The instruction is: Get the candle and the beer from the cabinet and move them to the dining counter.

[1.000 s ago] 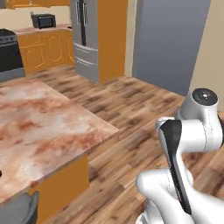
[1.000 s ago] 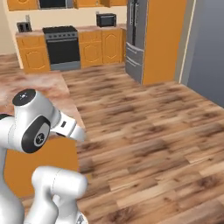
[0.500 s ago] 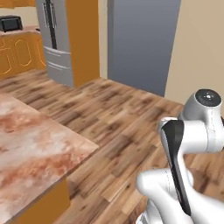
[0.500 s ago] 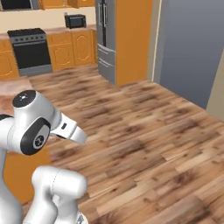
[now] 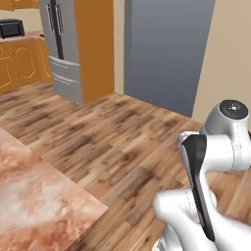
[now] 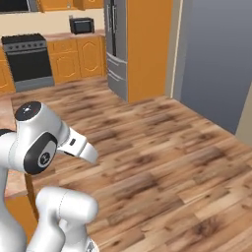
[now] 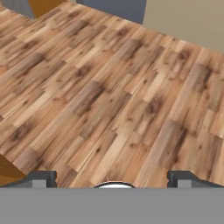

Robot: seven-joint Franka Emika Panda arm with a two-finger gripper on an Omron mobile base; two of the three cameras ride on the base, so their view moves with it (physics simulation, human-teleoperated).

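Note:
The candle and the beer are out of view. A corner of the dining counter (image 5: 34,206), reddish-brown and cream marbled stone, lies at the lower left of the left base view, with my folded white arm to its right. Orange wall cabinets (image 6: 59,4) run along the top edge of the right base view, cut off by the frame. I cannot tell which is the task's cabinet. In the hand view my gripper (image 7: 112,177) is open, its dark fingertips (image 7: 41,177) far apart over bare wooden floor with nothing between them.
A steel fridge (image 5: 61,49) (image 6: 115,44) stands in an orange surround. Right of it is a tall grey wall panel (image 5: 166,49). A black stove (image 6: 27,56), a microwave (image 6: 81,24) and low orange cabinets line the far wall. Wooden floor (image 6: 162,162) stretches ahead.
The whole picture has slid left in both base views, so the base has turned right. The stove and counter have moved toward the left edge. The arm's pose and the open gripper are unchanged.

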